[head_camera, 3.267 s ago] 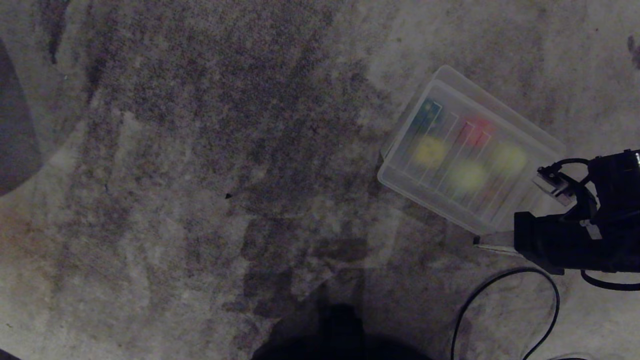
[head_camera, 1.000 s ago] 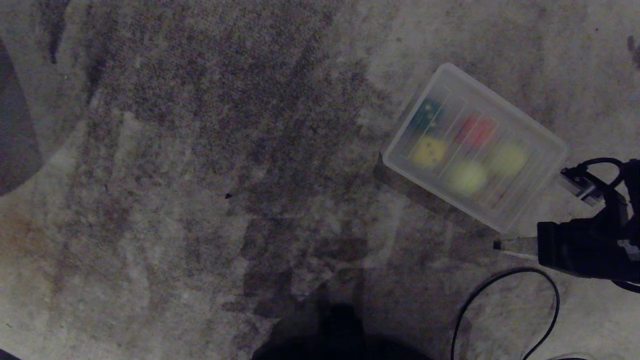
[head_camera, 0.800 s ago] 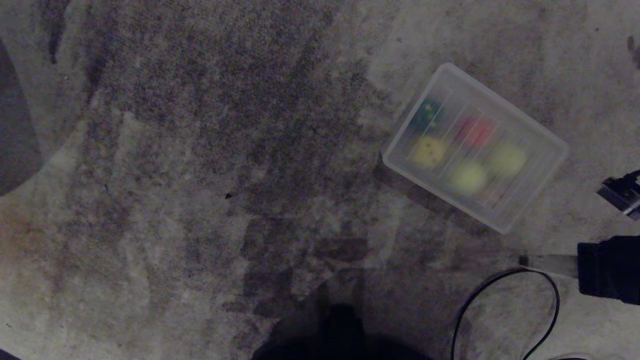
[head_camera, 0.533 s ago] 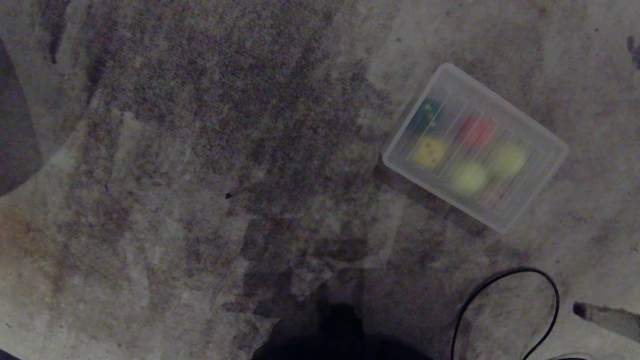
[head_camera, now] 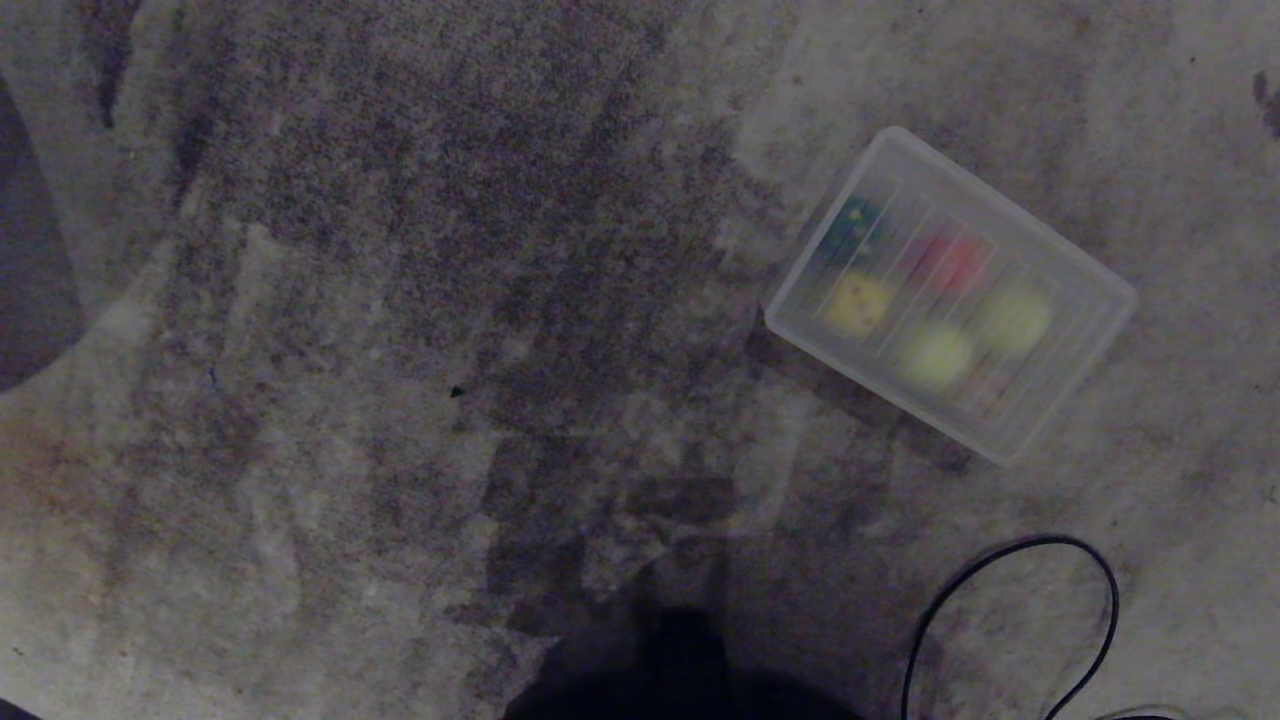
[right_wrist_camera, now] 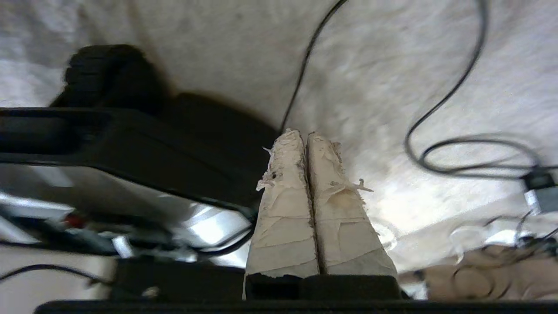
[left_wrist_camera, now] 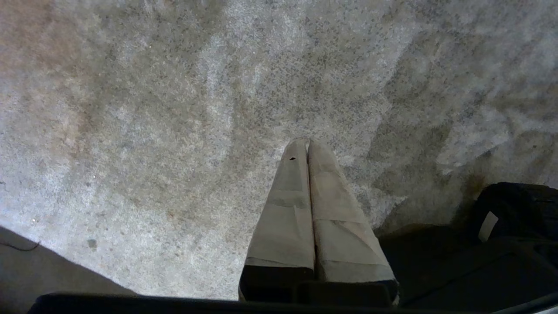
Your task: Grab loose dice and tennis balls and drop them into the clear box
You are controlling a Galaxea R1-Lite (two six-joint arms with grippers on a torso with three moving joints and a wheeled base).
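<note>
Right wrist view shows the right hand (right_wrist_camera: 306, 137) with its two tape-wrapped fingers (right_wrist_camera: 285, 209) pressed flat together and gripping nothing; the tape at the tips is frayed. It hangs above a pale carpet (right_wrist_camera: 392, 87), beside a dark part of the robot's body (right_wrist_camera: 130, 144), with a thin black cable (right_wrist_camera: 440, 104) looping over the carpet past the fingertips.

In the left wrist view the left hand (left_wrist_camera: 307, 143) is likewise pressed together and empty, its taped fingers (left_wrist_camera: 335, 218) pointing down at bare grey carpet (left_wrist_camera: 174, 109), with a dark piece of the robot (left_wrist_camera: 514, 218) off to one side.

Neither hand appears in the head view. There the clear box (head_camera: 800, 310) sits on the stained carpet toward the robot's right, turned at an angle to the frame. A ribbed clear panel (head_camera: 985, 395) lies over it, so the contents show only as blurred colours: a dark green die (head_camera: 855, 225) and a yellow die (head_camera: 860, 303) at the end nearer the middle of the view, a red die (head_camera: 950, 260) beside them, and two tennis balls (head_camera: 935, 355) close together toward the other end. A tan die cannot be made out. A loop of black cable (head_camera: 1100, 610) lies on the carpet nearer the robot than the box, apart from it.
</note>
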